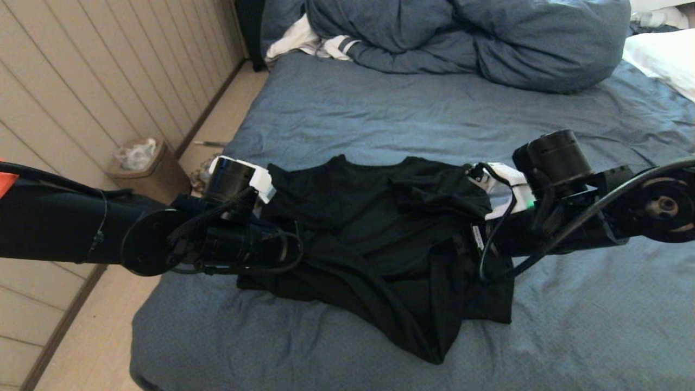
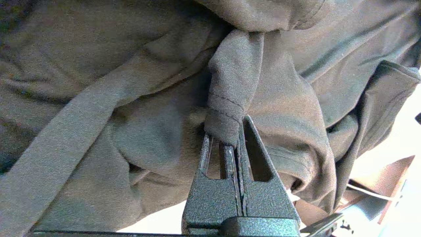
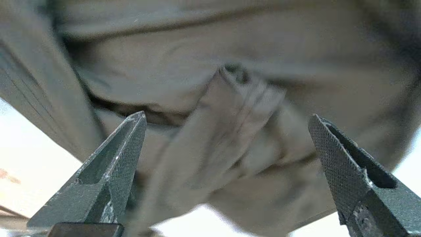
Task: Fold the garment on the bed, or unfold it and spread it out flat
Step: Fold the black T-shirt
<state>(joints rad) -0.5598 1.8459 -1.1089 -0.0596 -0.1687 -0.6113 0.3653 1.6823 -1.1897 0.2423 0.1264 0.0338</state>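
The shirt [image 1: 374, 239] lay bunched across the bed [image 1: 380, 108], long axis running between the arms. The left gripper [image 2: 232, 144] was clenched on a stitched hem fold; the right gripper [image 3: 227, 158] gaped wide, a loose fold lying straight ahead between its jaws, nothing held.

Garment [image 1: 347, 217]: matt black knit cloth, soft, creased, stitched hem
Bed [image 1: 380, 108] sheet: slate-blue woven cloth, matt, wrinkled
Duvet [image 1: 488, 38]: same blue cloth, puffy
Left gripper [image 2: 235, 144]: fingers of dark, grainy-textured hard material
Right gripper [image 3: 227, 131]: fine cross-hatched pads
Wall panels [image 1: 81, 81]: smooth, pale, grooved
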